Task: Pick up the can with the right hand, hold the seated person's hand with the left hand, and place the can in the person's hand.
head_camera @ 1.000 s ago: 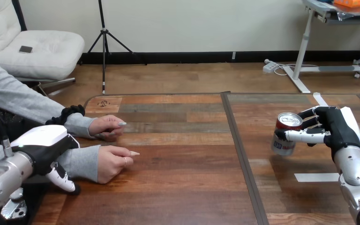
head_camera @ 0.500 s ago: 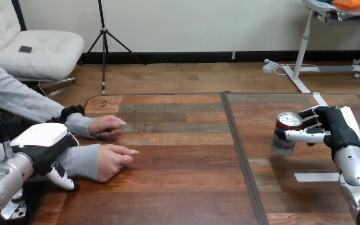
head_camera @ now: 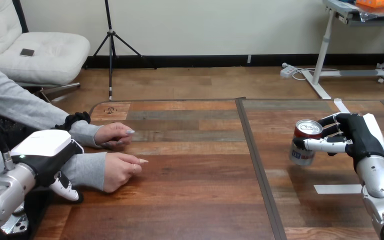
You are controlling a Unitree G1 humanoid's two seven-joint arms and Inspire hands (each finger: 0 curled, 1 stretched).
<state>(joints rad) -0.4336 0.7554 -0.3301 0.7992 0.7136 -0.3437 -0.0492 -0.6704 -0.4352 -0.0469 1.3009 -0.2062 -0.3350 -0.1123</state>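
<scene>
In the head view, the right robot hand point(head_camera: 362, 135) is out over the right half of the wooden surface point(head_camera: 195, 200), at the end of a silver forearm point(head_camera: 377, 185) that comes up from the lower right corner. This robot hand is grasping the can point(head_camera: 302, 155): its thumb point(head_camera: 325, 145) lies across the near side of the can and its fingers point(head_camera: 330, 121) wrap round the far side. The can stands upright with its silver lid up, a red band below the lid and a pale lower body. It is well to the right of the dark seam point(head_camera: 260, 170) that splits the surface, and whether its base touches the wood cannot be told. A strip of white tape point(head_camera: 337, 189) lies flat on the surface just left of the right forearm. At the left edge, the left robot hand point(head_camera: 45, 150) sits with its white back shell facing up, over the grey sleeve point(head_camera: 82, 170) of the person's nearer hand point(head_camera: 122, 170). Whether this robot hand grasps the sleeve or only lies over it cannot be told. The person's nearer hand rests on the surface, loosely curled, with one finger pointing right. The person's farther hand point(head_camera: 112, 135) rests just beyond it, also loosely curled on the wood. Both of the person's hands are well apart from the can, on the other side of the seam.
</scene>
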